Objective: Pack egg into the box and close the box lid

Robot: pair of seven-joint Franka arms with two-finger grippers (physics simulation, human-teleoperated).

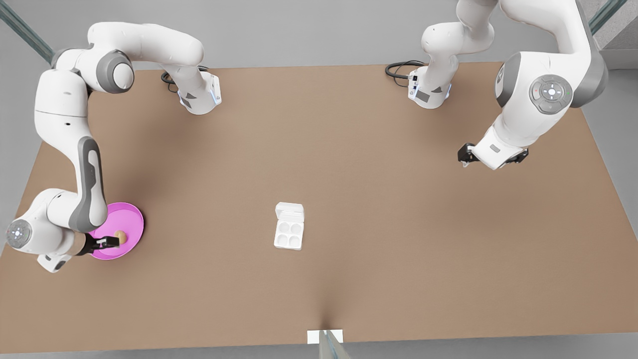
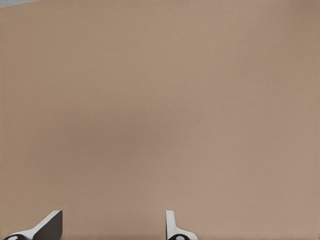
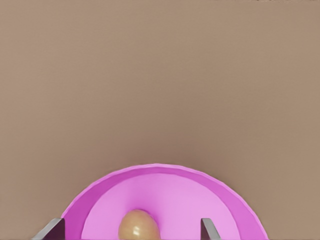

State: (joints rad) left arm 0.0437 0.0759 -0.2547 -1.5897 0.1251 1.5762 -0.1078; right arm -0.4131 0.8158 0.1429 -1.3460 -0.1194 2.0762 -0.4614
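Note:
The tan-brown egg (image 1: 120,236) (image 3: 138,226) lies on a round pink plate (image 1: 130,219) (image 3: 200,195) at the front view's left. My right gripper (image 1: 113,242) (image 3: 131,232) hangs low over the plate, open, its fingertips (image 3: 52,230) standing either side of the egg without touching it. The white box (image 1: 288,235) sits mid-table with four bare hollows. The box lid (image 1: 289,212) is folded open and lies flat on the far side. My left gripper (image 1: 492,158) (image 2: 110,230) waits, open, above bare table at the front view's right.
The brown table (image 1: 379,199) stretches wide between plate and box. Both arm bases (image 1: 199,97) (image 1: 428,89) stand at the far edge. A small white tab (image 1: 325,337) marks the near edge.

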